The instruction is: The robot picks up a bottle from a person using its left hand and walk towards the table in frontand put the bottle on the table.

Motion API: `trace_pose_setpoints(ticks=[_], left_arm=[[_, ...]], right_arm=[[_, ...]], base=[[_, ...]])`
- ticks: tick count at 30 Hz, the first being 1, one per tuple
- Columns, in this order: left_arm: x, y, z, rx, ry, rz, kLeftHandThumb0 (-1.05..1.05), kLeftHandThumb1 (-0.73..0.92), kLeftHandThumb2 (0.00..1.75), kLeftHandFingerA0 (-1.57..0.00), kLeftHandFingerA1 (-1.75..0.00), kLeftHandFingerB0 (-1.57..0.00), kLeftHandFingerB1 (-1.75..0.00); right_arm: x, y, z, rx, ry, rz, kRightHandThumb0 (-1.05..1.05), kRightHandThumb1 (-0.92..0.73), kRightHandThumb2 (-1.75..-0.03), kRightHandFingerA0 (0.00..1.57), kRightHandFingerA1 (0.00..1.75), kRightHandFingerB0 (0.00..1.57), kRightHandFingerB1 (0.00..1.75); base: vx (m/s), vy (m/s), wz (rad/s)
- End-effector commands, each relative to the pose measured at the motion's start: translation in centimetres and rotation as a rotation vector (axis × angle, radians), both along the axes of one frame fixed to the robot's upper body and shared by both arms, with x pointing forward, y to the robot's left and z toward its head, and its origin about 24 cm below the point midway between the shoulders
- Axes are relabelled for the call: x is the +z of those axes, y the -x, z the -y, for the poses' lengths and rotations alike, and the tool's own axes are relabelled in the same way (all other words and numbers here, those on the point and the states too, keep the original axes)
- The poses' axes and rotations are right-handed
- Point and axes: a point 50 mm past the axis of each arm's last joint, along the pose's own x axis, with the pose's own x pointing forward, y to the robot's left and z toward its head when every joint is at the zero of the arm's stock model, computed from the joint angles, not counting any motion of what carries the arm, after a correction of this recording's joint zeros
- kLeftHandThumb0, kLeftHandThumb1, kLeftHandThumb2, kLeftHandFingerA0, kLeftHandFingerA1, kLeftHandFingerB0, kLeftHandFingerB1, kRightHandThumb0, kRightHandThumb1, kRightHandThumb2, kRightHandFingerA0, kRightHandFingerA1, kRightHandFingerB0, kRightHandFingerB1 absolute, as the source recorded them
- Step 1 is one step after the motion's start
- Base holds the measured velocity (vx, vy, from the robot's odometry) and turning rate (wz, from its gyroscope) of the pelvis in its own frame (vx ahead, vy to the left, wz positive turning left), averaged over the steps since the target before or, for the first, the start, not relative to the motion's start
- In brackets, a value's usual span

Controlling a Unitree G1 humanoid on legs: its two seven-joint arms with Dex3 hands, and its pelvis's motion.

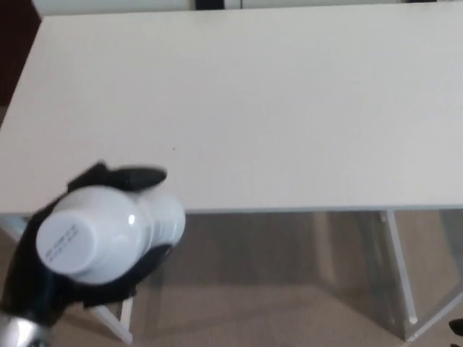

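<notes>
Plastic, white and glossy, makes up the bottle (108,231), which catches a small bright highlight on its rounded body. It is seen end on: a flat round face with faint grey print turns toward the camera, and behind it the body swells into a smooth, wider curve. The left hand (40,278) is clenched around it, matte black. One thick finger (134,176) curls over the top of the bottle, and more black wraps its left side and underside. A bit of grey metal wrist shows at the bottom left corner of the picture.

The bottle is held up in the air, over the front edge of the worktop (253,108) near its front left corner. It does not touch the surface.

The worktop is a broad white rectangle, flat and matte, plain but for a tiny dark speck (173,150) toward the left. Thin white legs (401,275) run down from its front edge to a dull beige floor (275,289). Beyond the back edge lies a strip of white furniture (108,6), with a dark area at the far left corner.

Of the right hand (457,327) only a dark sliver shows at the lower right edge of the picture, too little to tell its state.
</notes>
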Motion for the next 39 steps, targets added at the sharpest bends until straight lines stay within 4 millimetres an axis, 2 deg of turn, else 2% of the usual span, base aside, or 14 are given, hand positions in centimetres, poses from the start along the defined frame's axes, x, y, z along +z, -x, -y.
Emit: trace_pose_setpoints(ticks=[1, 8, 10, 14, 16, 20, 23, 28, 31, 32, 34, 35, 36, 39], left_arm=[[2.0, -0.8, 0.5, -0.012, -0.057, 0.039, -0.16, 0.80, 0.76, -1.02, -1.20, -0.79, -0.86], [3.7, -3.0, 2.1, -0.063, -0.080, 0.042, -0.10, 0.84, 0.73, -0.99, -1.23, -0.76, -0.88], [4.5, -4.6, 2.7, -0.072, -0.153, 0.066, -0.08, 0.86, 0.70, -0.95, -1.21, -0.75, -0.90], [4.0, -6.0, 3.2, -0.085, -0.162, 0.012, -0.06, 0.87, 0.67, -0.99, -1.26, -0.77, -0.84], [3.6, -7.0, 3.4, -0.078, -0.148, -0.059, -0.05, 0.84, 0.70, -1.03, -1.32, -0.81, -0.81], [2.5, -8.5, 3.5, -0.071, -0.137, -0.195, -0.08, 0.85, 0.69, -1.08, -1.32, -0.80, -0.79], [2.0, -9.5, 3.7, -0.061, -0.163, -0.251, -0.14, 0.84, 0.65, -1.07, -1.32, -0.81, -0.75], [1.8, -11.4, 4.1, -0.058, -0.092, -0.346, -0.13, 0.82, 0.66, -1.05, -1.35, -0.85, -0.77], [2.3, -12.7, 5.1, -0.038, -0.112, -0.383, -0.17, 0.78, 0.63, -1.04, -1.24, -0.88, -0.71], [2.4, -13.1, 5.7, -0.039, -0.141, -0.372, -0.17, 0.79, 0.63, -1.00, -1.34, -0.89, -0.71], [2.5, -13.6, 6.3, -0.047, -0.198, -0.350, -0.19, 0.77, 0.65, -1.00, -1.36, -0.90, -0.70], [2.5, -14.0, 6.9, -0.065, -0.220, -0.344, -0.17, 0.75, 0.70, -1.11, -1.22, -0.94, -0.74], [2.4, -14.2, 7.3, -0.075, -0.231, -0.344, -0.17, 0.73, 0.71, -1.13, -1.21, -0.94, -0.74], [1.5, -14.0, 8.7, -0.102, -0.266, -0.357, -0.19, 0.75, 0.69, -1.09, -1.28, -0.93, -0.74]], right_arm=[[-0.2, 0.6, 0.3, -0.018, -0.006, -0.016, -0.40, -0.72, -0.62, 0.66, 0.45, 0.54, 0.41], [0.0, 0.7, 0.5, -0.008, -0.005, -0.014, -0.40, -0.71, -0.62, 0.66, 0.45, 0.54, 0.41], [0.0, 0.7, 0.5, -0.002, 0.006, -0.014, -0.39, -0.71, -0.61, 0.66, 0.45, 0.54, 0.41], [-0.7, 2.6, 0.5, -0.004, -0.001, -0.051, -0.38, -0.71, -0.61, 0.66, 0.46, 0.53, 0.41], [-1.1, 3.6, 0.5, -0.005, -0.001, -0.076, -0.38, -0.72, -0.62, 0.67, 0.46, 0.54, 0.41], [-1.5, 5.0, 0.6, -0.009, 0.000, -0.116, -0.39, -0.72, -0.62, 0.67, 0.46, 0.54, 0.41], [-1.5, 5.1, 0.8, -0.002, 0.010, -0.131, -0.39, -0.72, -0.62, 0.67, 0.45, 0.55, 0.41], [-1.4, 5.0, 1.1, -0.001, 0.011, -0.133, -0.39, -0.73, -0.62, 0.66, 0.45, 0.56, 0.41], [-1.5, 4.9, 0.9, 0.011, 0.018, -0.138, -0.40, -0.72, -0.62, 0.67, 0.45, 0.55, 0.40], [-1.5, 4.8, 0.8, 0.013, 0.018, -0.140, -0.39, -0.72, -0.62, 0.69, 0.47, 0.55, 0.41], [-1.5, 4.7, 0.7, 0.016, 0.018, -0.139, -0.40, -0.72, -0.62, 0.68, 0.46, 0.55, 0.41], [-1.5, 4.5, 0.6, 0.016, 0.013, -0.130, -0.39, -0.72, -0.62, 0.66, 0.45, 0.54, 0.40], [-1.5, 4.5, 0.6, 0.018, 0.011, -0.128, -0.38, -0.72, -0.62, 0.64, 0.44, 0.54, 0.40], [-1.6, 4.8, 0.6, 0.013, 0.015, -0.140, -0.38, -0.72, -0.62, 0.63, 0.44, 0.54, 0.40]], base=[[0.15, -0.034, -0.04], [0.12, 0.059, -0.07], [0.16, 0.152, 0.30], [0.16, 0.090, 0.05], [0.06, 0.062, 0.08], [0.01, 0.013, 0.02], [0.06, 0.008, 0.17], [0.07, -0.055, 0.00], [0.00, 0.000, 0.00], [0.01, 0.030, -0.06], [0.01, 0.042, -0.08], [0.00, 0.055, -0.11], [0.00, 0.060, -0.06], [-0.01, 0.079, 0.00]])
